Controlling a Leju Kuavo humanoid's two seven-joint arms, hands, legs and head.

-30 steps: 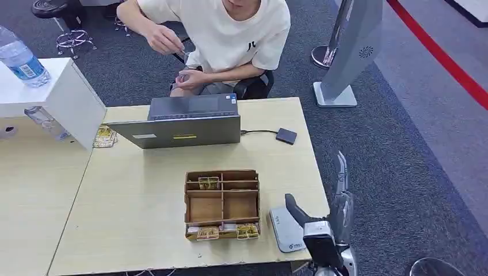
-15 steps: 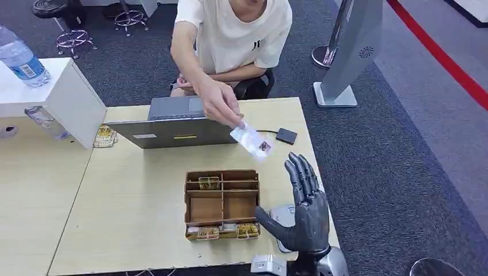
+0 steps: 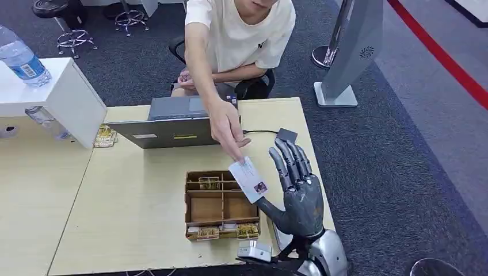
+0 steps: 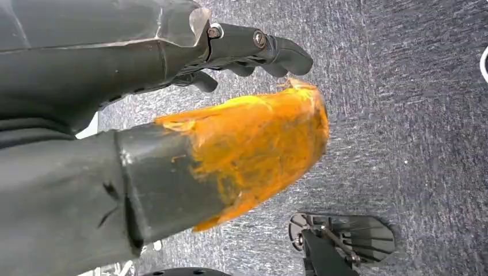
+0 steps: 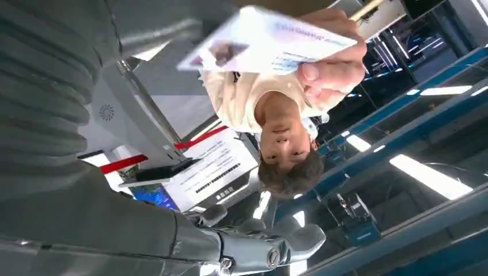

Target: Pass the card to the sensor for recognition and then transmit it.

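A person's hand [image 3: 228, 129] reaches over the table and pinches a white card [image 3: 248, 179] with a small photo on it, holding it out low over the wooden box. My right hand [image 3: 298, 194] is raised just right of the card, fingers spread and upright, thumb under the card's lower corner, holding nothing. In the right wrist view the card [image 5: 266, 38] hangs between the person's fingertips, apart from my fingers [image 5: 260, 250]. A small black reader [image 3: 286, 135] on a cable lies behind my hand. My left hand [image 4: 241, 49] hangs over the carpet, holding nothing.
A wooden compartment box [image 3: 221, 204] with small gold packets stands mid-table, left of my right hand. A grey laptop [image 3: 178, 130] sits at the far edge before the seated person. A white box [image 3: 53, 96] with a water bottle [image 3: 20, 58] is far left. A grey stand [image 3: 351, 53] is on the carpet.
The person has brought the card down and toward me, from above the cable to beside my thumb. My right hand has risen and turned from edge-on to spread.
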